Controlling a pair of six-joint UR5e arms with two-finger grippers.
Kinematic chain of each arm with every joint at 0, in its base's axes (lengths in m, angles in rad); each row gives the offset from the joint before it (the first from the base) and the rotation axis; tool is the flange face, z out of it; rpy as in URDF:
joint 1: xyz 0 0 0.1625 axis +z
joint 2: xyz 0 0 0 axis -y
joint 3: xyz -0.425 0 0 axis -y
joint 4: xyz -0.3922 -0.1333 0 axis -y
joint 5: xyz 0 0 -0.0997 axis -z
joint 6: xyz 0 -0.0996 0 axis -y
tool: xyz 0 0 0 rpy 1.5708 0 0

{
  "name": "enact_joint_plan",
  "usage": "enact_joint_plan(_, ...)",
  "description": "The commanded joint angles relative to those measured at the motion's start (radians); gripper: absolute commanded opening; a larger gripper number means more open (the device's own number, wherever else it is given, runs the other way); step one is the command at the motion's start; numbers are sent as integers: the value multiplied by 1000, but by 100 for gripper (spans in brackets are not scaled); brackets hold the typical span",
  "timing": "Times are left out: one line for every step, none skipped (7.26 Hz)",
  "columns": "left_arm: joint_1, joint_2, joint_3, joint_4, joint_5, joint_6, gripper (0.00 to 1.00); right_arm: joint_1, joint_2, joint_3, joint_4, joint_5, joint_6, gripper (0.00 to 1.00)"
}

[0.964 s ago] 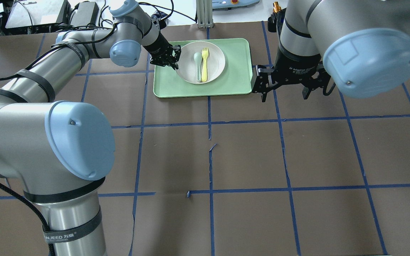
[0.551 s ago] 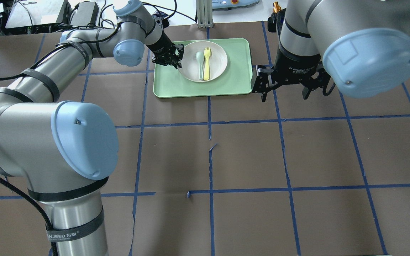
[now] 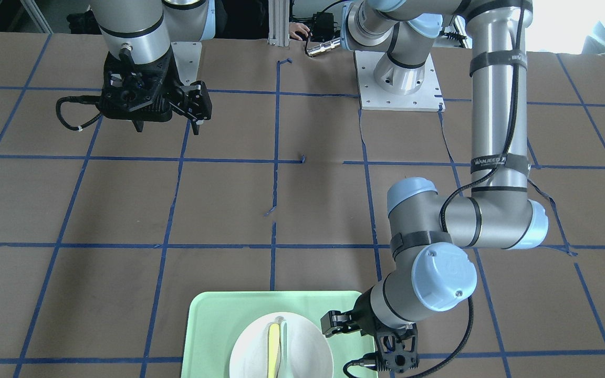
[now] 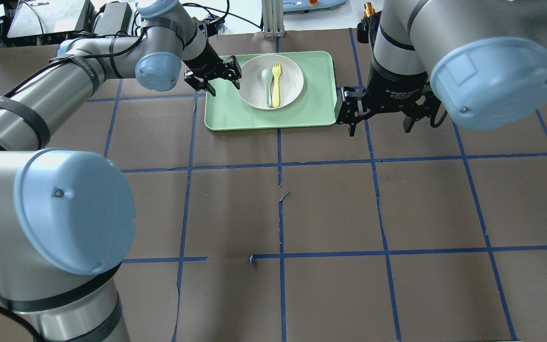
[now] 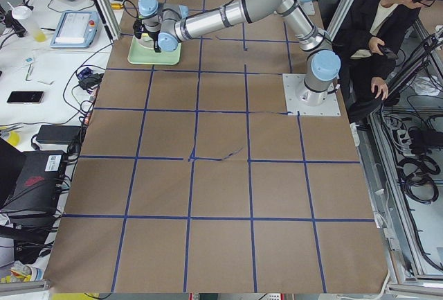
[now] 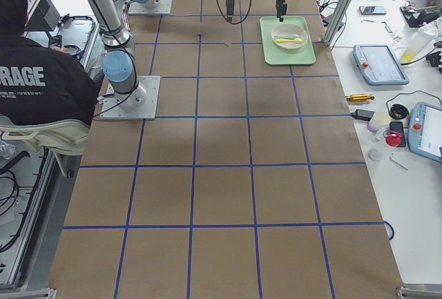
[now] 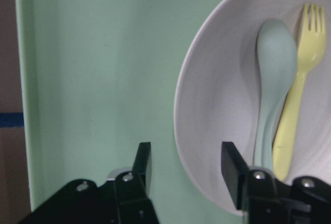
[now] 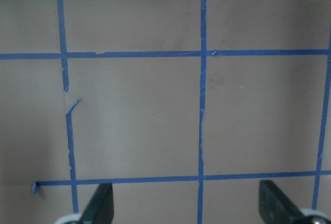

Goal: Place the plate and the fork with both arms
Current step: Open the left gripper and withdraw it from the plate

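Plate (image 7: 217, 105) edge below spread jaws of left claw (image 7: 186, 154)

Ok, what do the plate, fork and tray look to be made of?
The plate looks like matte off-white plastic or melamine: no glare, rounded rim. The fork seems moulded pale-yellow plastic, dull sheen. The tray is probably smooth mint-green plastic with a rounded lip.
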Motion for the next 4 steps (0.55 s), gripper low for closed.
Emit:
enact_joint_plan(12,221,-138,-153,96,4,100,0,0,0,2,-2,0,100)
enact_joint_plan(1,321,-182,-231,143,-5,100,0,0,0,2,-2,0,100)
enact_joint_plan(-1,430,-239,-281,151,-7,100,0,0,0,0,0,0,100)
enact_joint_plan(-1,531,-314,-282,152,-7,100,0,0,0,0,0,0,100)
